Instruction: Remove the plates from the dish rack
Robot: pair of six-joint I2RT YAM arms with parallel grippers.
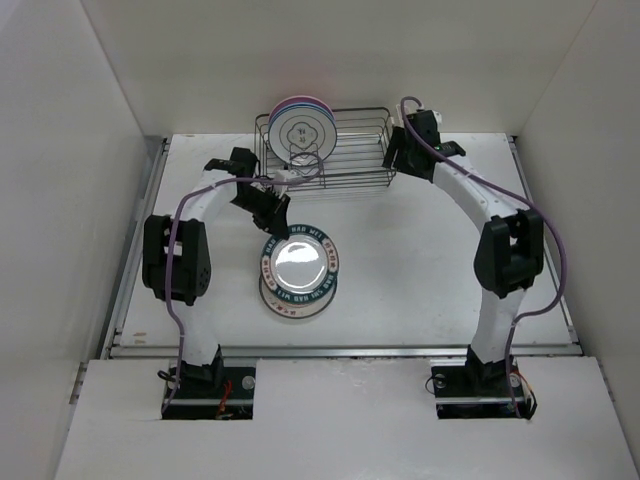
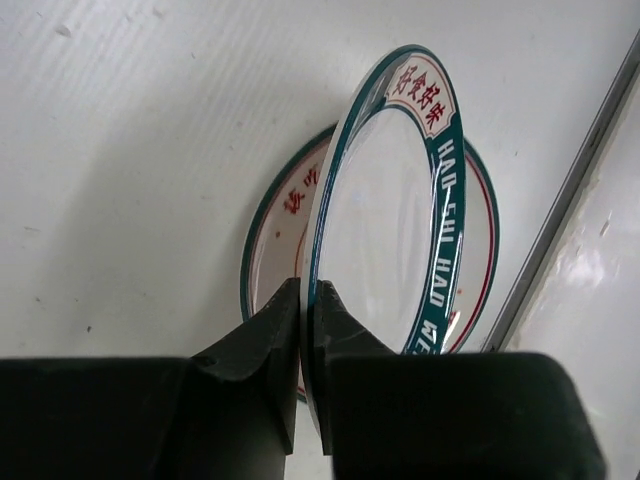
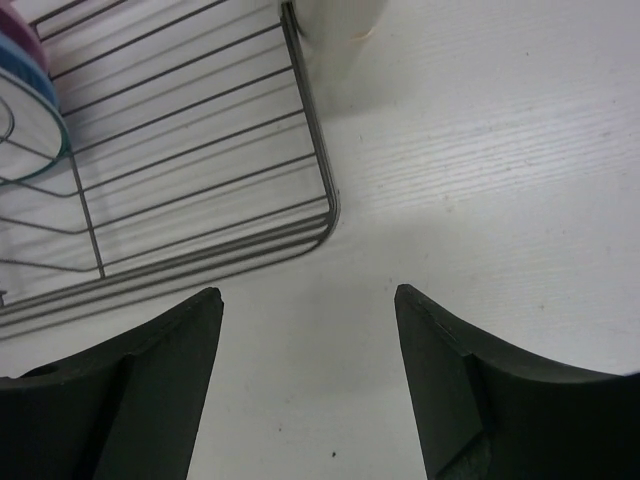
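The dish rack (image 1: 350, 160) stands at the back centre, with three plates upright in its left end: a white one with a dark motif (image 1: 300, 128) in front, then a blue and a pink rim behind. My left gripper (image 2: 308, 300) is shut on the rim of the teal lettered plate (image 2: 385, 200), held tilted over another lettered plate (image 2: 272, 225) that lies flat on the table. From above, that gripper (image 1: 272, 222) sits at the teal plate's (image 1: 300, 262) upper left edge. My right gripper (image 3: 308, 300) is open and empty over bare table beside the rack's corner (image 3: 325, 205).
A cream cup (image 3: 335, 15) stands at the rack's right end. White walls enclose the table on the left, back and right. A metal rail (image 2: 575, 190) runs along the table edge near the stacked plates.
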